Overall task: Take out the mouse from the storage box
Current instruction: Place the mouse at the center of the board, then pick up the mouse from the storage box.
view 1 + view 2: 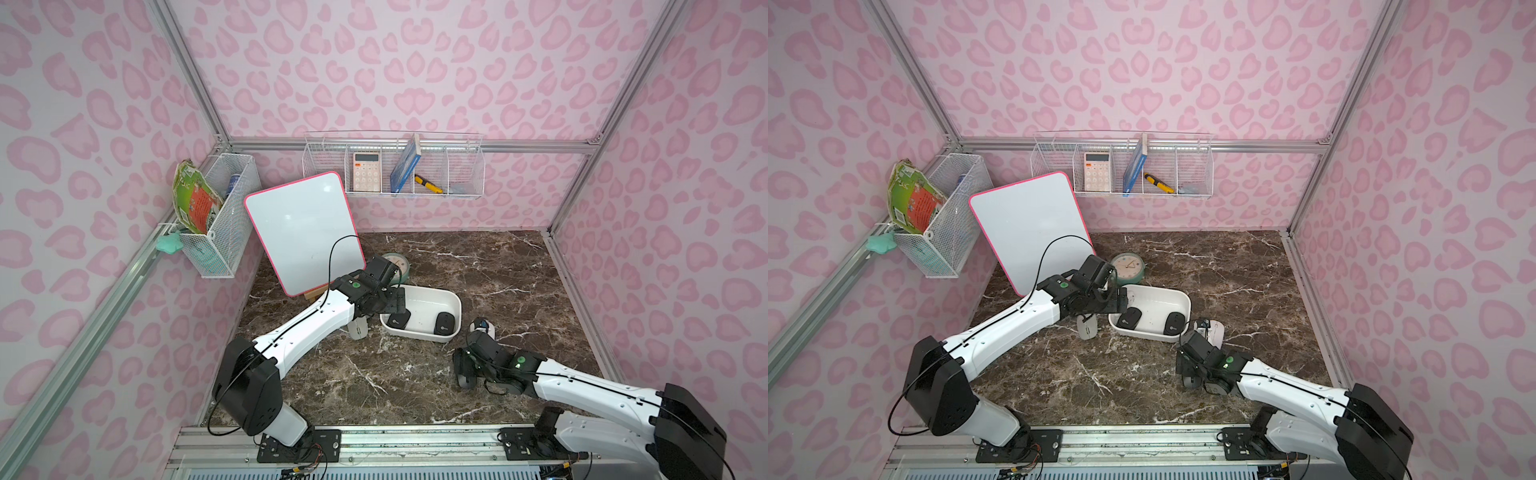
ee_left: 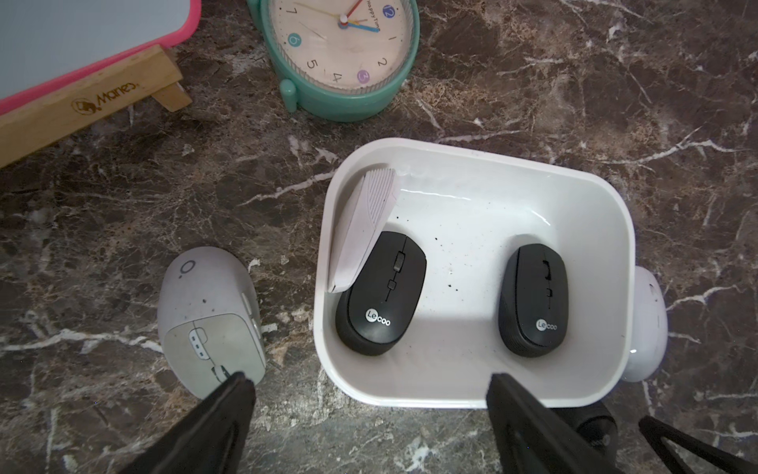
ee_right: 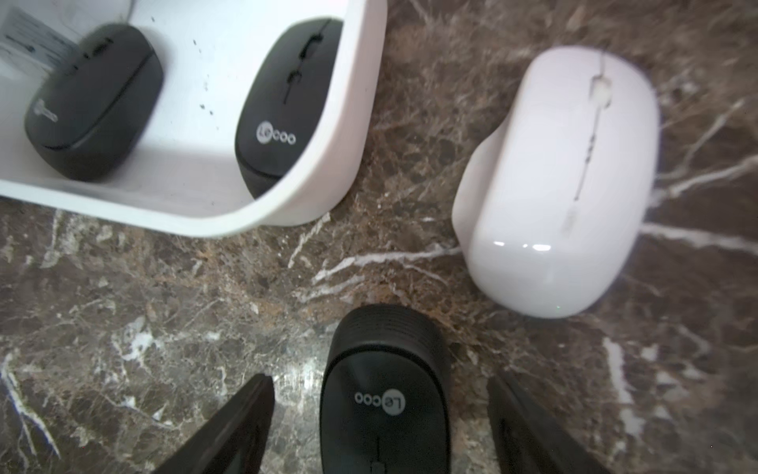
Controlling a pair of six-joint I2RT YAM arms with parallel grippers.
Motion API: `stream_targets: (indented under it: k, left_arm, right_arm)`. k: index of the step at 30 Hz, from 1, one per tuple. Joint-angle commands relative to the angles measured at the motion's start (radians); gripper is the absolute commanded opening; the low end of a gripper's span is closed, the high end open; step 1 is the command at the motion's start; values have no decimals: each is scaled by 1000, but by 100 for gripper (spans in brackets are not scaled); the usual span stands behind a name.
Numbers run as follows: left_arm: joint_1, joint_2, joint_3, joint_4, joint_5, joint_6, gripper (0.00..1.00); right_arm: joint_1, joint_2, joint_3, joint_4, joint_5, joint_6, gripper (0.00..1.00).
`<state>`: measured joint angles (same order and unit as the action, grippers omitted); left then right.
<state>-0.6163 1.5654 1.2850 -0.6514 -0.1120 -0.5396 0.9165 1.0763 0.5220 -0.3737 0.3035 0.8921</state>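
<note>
Hovering at the edge of the shallow white plastic storage box (image 2: 459, 246), the left gripper (image 2: 369, 376) stood wide and empty. The black oval mouse (image 2: 381, 293) lay inside, just ahead of it, long axis pointing away from the wrist, sides facing the jaws. The right gripper (image 3: 379, 385), also wide, straddled a second black mouse (image 3: 385, 410) on the marble tabletop (image 3: 164, 328) without touching it.

The white-and-black left arm (image 1: 307, 320) stretches forward from its base with the wrist bent down. Its black left claw (image 2: 369, 379) points downward, jaws spread wide. The white-and-black right arm (image 1: 582, 380) lies low and reaches inward. Its black right claw (image 3: 379, 381) has its jaws likewise parted.
</note>
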Motion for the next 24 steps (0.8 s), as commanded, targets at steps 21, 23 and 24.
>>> stream_targets:
  k: [21,23,24]
  left_arm:
    - [-31,403,352,-176,-126,117,68]
    - [-32,437,388,-186,-134,124,65]
    - [-31,451,403,-190,-140,123,65]
  right_arm:
    - [-286,-461,-293,354,-61,-344,80]
    - [-287,-467,-298,360,-63,-349,81]
    - [-287,-464,-298,361,-67,-348,81]
